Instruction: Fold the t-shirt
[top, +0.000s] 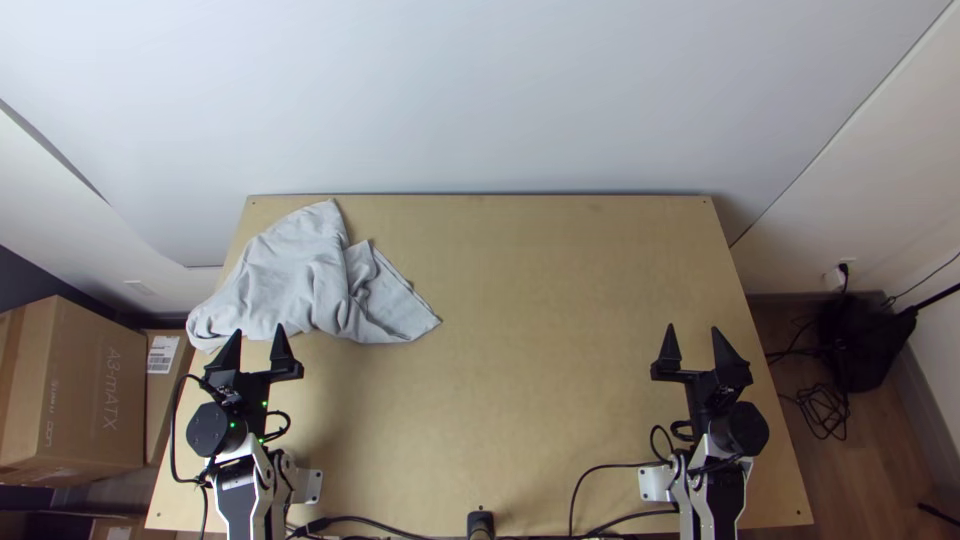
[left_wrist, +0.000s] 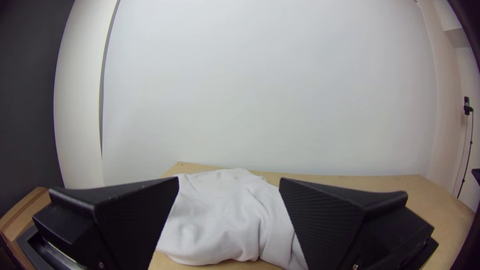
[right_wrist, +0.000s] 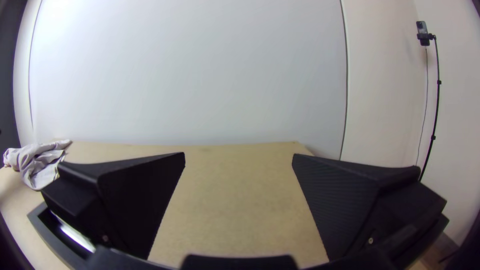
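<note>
The light grey t-shirt (top: 295, 275) lies bunched in the far left part of the wooden tabletop (top: 520, 400), its bulk heaped in loose, uneven folds. One end reaches past the left edge, a peaked part runs up toward the far edge, and a flatter flap with a straight hem (top: 405, 282) points toward the middle. Close to the near side of the cloth is the left gripper (top: 259, 335), its two black fingers spread well apart and pointing toward the far edge; in the left wrist view the pale fabric shows beyond the gap between them. I cannot tell from above whether a fingertip touches it. The right gripper (top: 693, 332) is over the right side of the tabletop, well apart from the t-shirt, its fingers likewise parted and aimed at the far side, with bare wood seen between them. Black cables (top: 380, 522) run along the near edge, between the two arms' bases. Past the left edge stand a large cardboard box (top: 80, 385) and, between it and the tabletop, another box (top: 160, 385) bearing a white label. Behind the far edge rises a pale wall panel (top: 480, 95). Off to the right, a coiled cable (top: 826, 408) lies on the wooden floor (top: 860, 460) beside a dark object (top: 855, 350), and a thin black stand (right_wrist: 436, 110) holds a small device (right_wrist: 423, 32).
</note>
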